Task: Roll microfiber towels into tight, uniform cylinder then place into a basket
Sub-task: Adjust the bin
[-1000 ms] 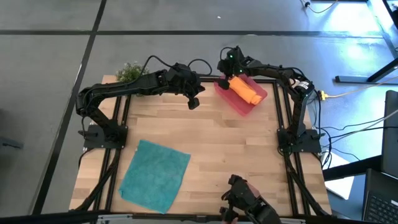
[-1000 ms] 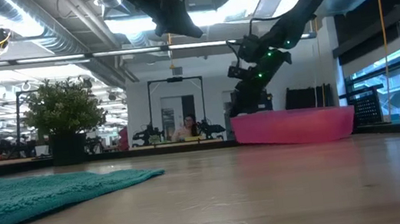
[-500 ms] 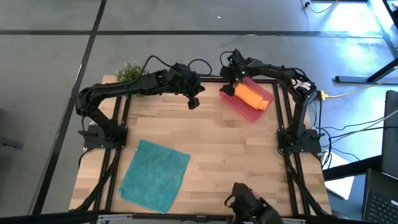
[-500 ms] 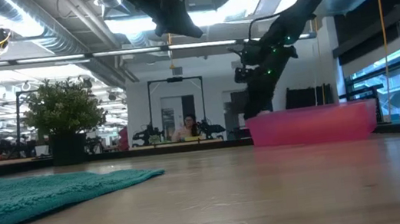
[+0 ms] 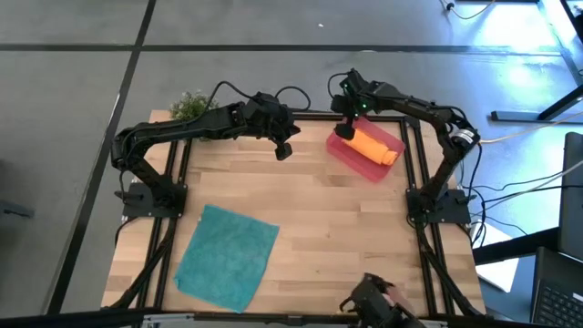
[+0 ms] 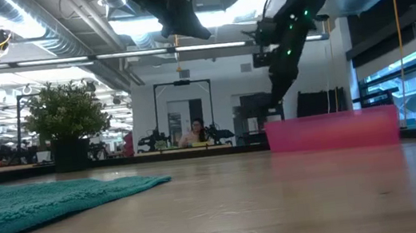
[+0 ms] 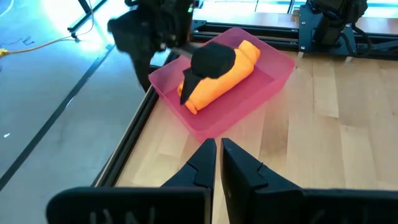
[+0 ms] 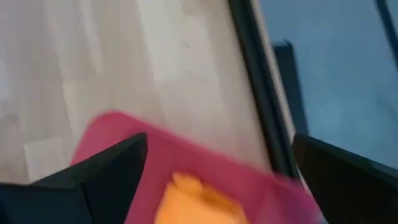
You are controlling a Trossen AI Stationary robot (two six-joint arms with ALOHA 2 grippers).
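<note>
Rolled orange towel [image 5: 369, 145] lies inside the pink basket [image 5: 350, 160], which sits at the table's [image 5: 337, 219] far right corner, close to the frame rail. Right gripper [image 5: 347, 127] hangs above the basket's far end over the roll, fingers spread wide — nothing held; its wrist view shows both fingers [image 8: 112, 171] flanking the basket and the orange roll below. Left gripper [image 5: 283, 149] hovers clear of the table near the far edge, left of the basket, fingers pinched together and empty — it faces the basket. Teal towel [image 5: 226, 256] lies flat and unrolled at the near left. Small potted plant [image 5: 189, 106] stands at the far left corner.
</note>
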